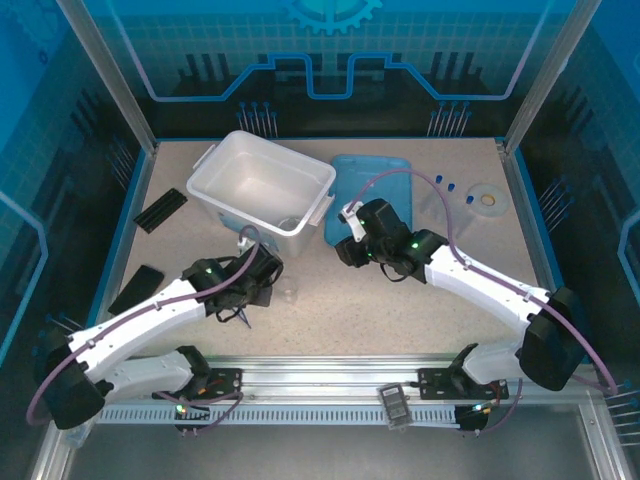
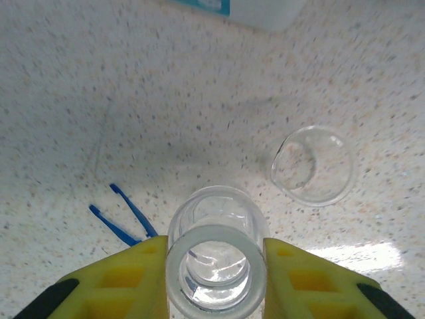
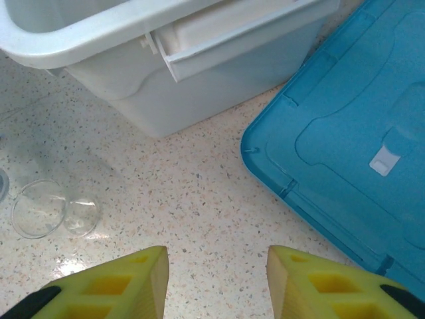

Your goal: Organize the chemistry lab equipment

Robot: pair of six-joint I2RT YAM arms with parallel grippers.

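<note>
Small clear glass beaker point(image 2: 216, 262) being gripped by left end effector point(image 2: 216, 247).
It is being held beside thin blue tweezers point(image 2: 123, 216) on the speckled bench point(image 2: 133, 100); right end effector point(image 3: 217, 262) is being held partly open, empty.

Black ridged strip point(image 1: 160, 209) lies left of white bin point(image 1: 260, 185), blue lid point(image 1: 395, 195) and tape ring point(image 1: 487, 199) right.

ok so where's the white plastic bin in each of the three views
top external: the white plastic bin sits left of centre, toward the far side of the table.
left wrist: a corner of it at the top edge, right of centre.
right wrist: its wall runs across the top left.
shared landmark: the loose small clear glass beaker on the speckled tabletop, near the bin.
</note>
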